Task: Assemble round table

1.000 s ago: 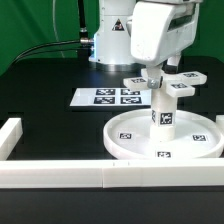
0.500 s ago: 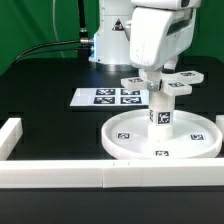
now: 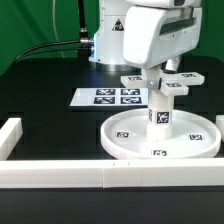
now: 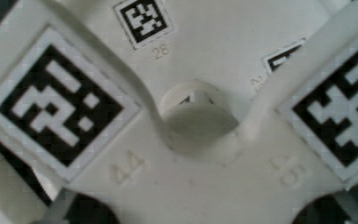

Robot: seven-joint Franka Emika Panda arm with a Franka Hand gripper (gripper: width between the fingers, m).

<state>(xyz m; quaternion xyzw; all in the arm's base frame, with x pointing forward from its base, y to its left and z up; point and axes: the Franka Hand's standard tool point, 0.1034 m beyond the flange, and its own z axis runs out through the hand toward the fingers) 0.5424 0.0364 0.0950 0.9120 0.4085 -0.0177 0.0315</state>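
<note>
One cross (image 3: 160,82) sits on the cylinder (image 3: 159,110) above the disc (image 3: 163,142); it has hardly moved, maybe turning; gripper (image 3: 157,78) hold cannot be told

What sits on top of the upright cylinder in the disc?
The flat cross-shaped piece rests on the thick short cylinder, which stands at the centre of the large rimmed disc. The end effector above hides the joint and its own fingertips, so contact cannot be confirmed.
</note>
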